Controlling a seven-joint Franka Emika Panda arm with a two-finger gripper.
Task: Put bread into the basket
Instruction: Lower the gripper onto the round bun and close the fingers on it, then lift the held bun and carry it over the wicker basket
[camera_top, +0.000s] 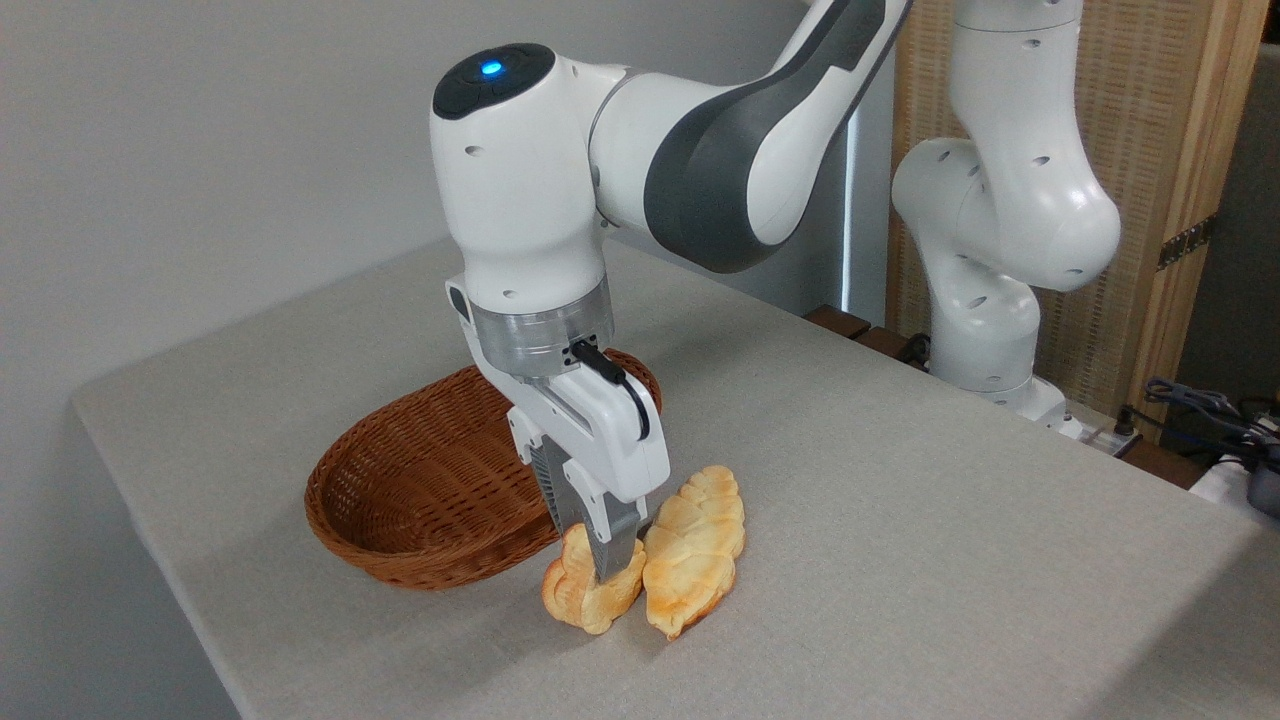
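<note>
Now we see the gripper (597, 560) pressed down onto the bread (585, 592), fingers apparently closed around it; basket (420, 480) lies toward ten o'clock, loaf (695, 550) touching at three.

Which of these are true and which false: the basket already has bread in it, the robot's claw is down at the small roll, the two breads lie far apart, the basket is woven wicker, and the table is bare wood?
1. The basket already has bread in it. False: its inside shows only wicker.
2. The gripper is down at the small roll. True: its fingers reach onto the roll's top.
3. The two breads lie far apart. False: the braided loaf lies right beside the roll, on its right.
4. The basket is woven reddish-brown wicker. True.
5. The table is bare wood. False: its surface is pale grey and cloth-like.
</note>
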